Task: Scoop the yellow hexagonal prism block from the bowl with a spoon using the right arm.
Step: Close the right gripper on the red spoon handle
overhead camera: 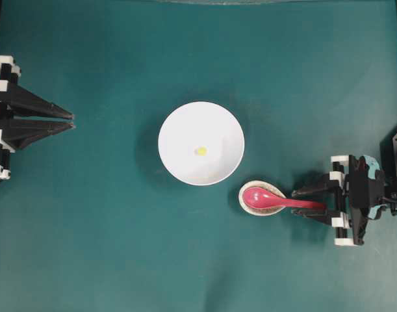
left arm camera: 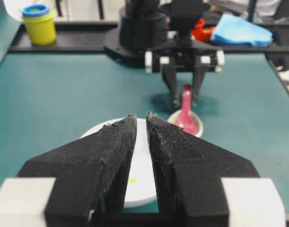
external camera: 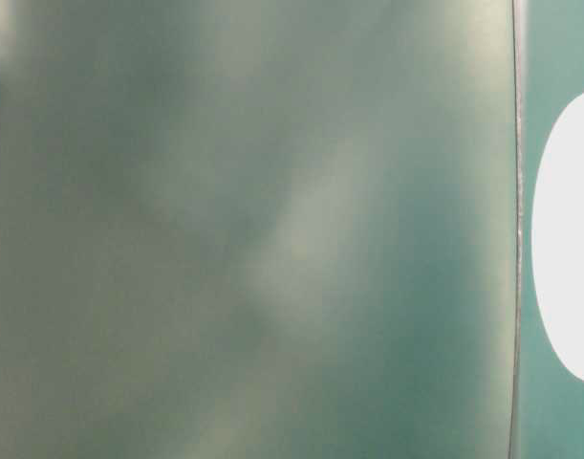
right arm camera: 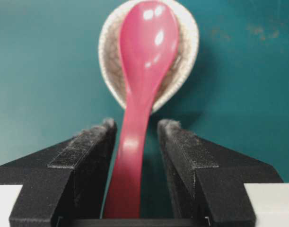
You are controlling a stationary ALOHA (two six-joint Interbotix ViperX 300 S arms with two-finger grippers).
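Note:
The white bowl (overhead camera: 179, 123) stands mid-table with the tiny yellow block (overhead camera: 201, 151) at its centre. To its lower right the red-pink spoon (overhead camera: 263, 198) lies scoop-down in a small speckled dish (overhead camera: 242, 195), handle pointing right. My right gripper (overhead camera: 297, 204) is open and straddles the handle. In the right wrist view the spoon (right arm camera: 146, 52) runs between the gripper (right arm camera: 135, 124) fingers, close to the left pad and with a gap on the right. My left gripper (overhead camera: 73, 121) rests at the left edge, shut and empty, with the bowl (left arm camera: 94, 132) and block (left arm camera: 132, 180) ahead of it.
A yellow jar with a blue lid (left arm camera: 39, 23) and a blue cloth (left arm camera: 241, 30) sit beyond the table's far edge. The table-level view is a blur with a white shape (external camera: 569, 239) at its right edge.

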